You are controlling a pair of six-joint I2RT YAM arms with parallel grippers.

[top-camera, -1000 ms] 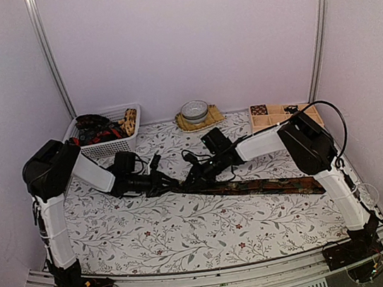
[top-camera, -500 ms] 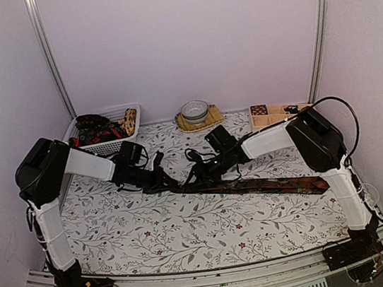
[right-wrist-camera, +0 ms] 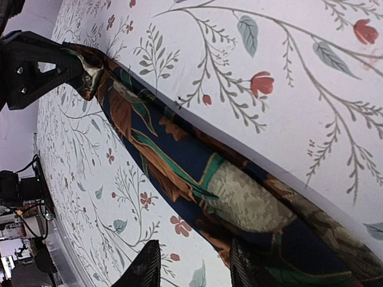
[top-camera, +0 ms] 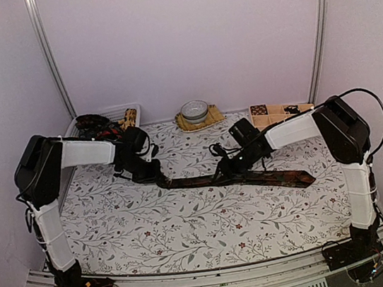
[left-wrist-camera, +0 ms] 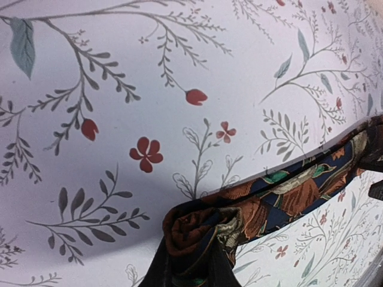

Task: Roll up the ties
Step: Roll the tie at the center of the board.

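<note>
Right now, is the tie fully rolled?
No: only the end at the left gripper is curled, and the rest of the tie lies flat along the table.

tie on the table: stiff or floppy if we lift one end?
Probably floppy: the tie lies flat on the cloth and its end bunches into a soft curl at the left gripper. Likely light: it looks like thin fabric. A push would probably wrinkle it rather than slide it whole.

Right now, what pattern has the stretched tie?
The tie is navy with rust, green, tan motifs; right wrist view.
</note>
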